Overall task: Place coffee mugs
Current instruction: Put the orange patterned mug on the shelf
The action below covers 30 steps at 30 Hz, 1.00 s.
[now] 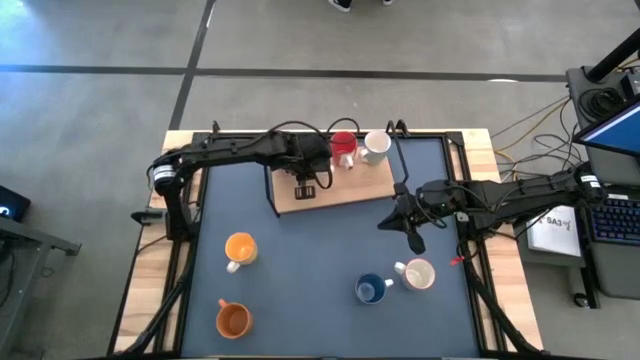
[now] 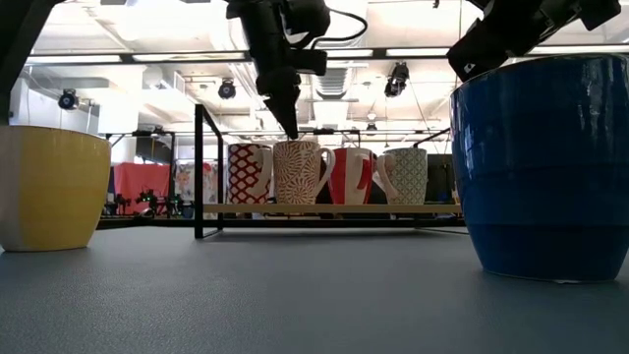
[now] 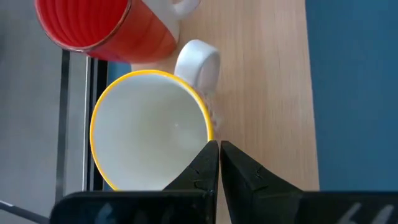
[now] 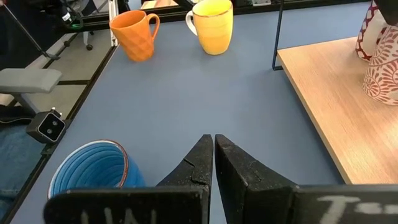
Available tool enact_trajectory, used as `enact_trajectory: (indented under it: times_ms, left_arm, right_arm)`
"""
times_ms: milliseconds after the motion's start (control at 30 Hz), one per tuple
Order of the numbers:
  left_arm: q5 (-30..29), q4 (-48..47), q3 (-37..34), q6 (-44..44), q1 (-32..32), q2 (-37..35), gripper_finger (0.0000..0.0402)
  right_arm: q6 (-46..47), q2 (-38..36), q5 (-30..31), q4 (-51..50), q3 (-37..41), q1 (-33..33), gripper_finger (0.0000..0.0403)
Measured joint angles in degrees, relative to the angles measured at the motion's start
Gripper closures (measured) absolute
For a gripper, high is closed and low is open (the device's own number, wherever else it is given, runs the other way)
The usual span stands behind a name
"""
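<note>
Left pincer (image 3: 219, 155), fingers pressed together, hovers at the 5 o'clock rim of a yellow-rimmed white ceramic mug (image 3: 151, 130) on the light wooden board (image 3: 267, 74). Right pincer (image 4: 213, 149), also pressed together and empty, hangs over the blue desk (image 4: 205, 93); glossy blue ceramic mug (image 4: 90, 167) at its 8 o'clock.

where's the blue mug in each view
High: blue mug in the lower right, on the mat.
Low: fills the right edge.
Left wrist: not in view.
Right wrist: lower left corner, beside the right hand.
Shared landmark: the wooden board.
</note>
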<state>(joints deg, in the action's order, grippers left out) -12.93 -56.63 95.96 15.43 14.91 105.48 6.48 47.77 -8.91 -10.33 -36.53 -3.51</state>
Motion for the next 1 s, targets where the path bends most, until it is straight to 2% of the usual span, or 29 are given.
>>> enact_trajectory:
  times_ms: [133,267,333,433,667,1000]
  left_arm:
    - [0.53,0.01,0.00,0.57,-0.12,-0.95,0.0402]
    - [8.04,-0.11,-0.02,4.41,-0.03,-0.73,0.0402]
    - [9.70,-0.46,-0.07,7.33,-0.13,-0.13,0.0402]
    - [7.95,0.08,-0.07,9.29,0.10,0.92,0.0402]
    - [-1.56,3.53,-0.11,9.41,1.36,1.89,0.0402]
    - [-2.57,7.11,-0.04,7.86,2.64,2.09,0.0402]
  right_arm:
    - [-0.01,0.00,0.00,-0.01,0.00,-0.01,0.0394]
    - [-0.02,0.00,0.00,0.00,0.00,-0.01,0.0394]
    - [-0.02,0.00,0.00,0.00,0.00,0.00,0.0394]
    - [-0.02,0.00,0.00,0.04,0.00,0.00,0.0394]
    - [0.00,0.00,0.00,0.42,0.00,0.00,0.0394]
    - [0.07,0.00,0.00,0.40,0.00,0.00,0.0394]
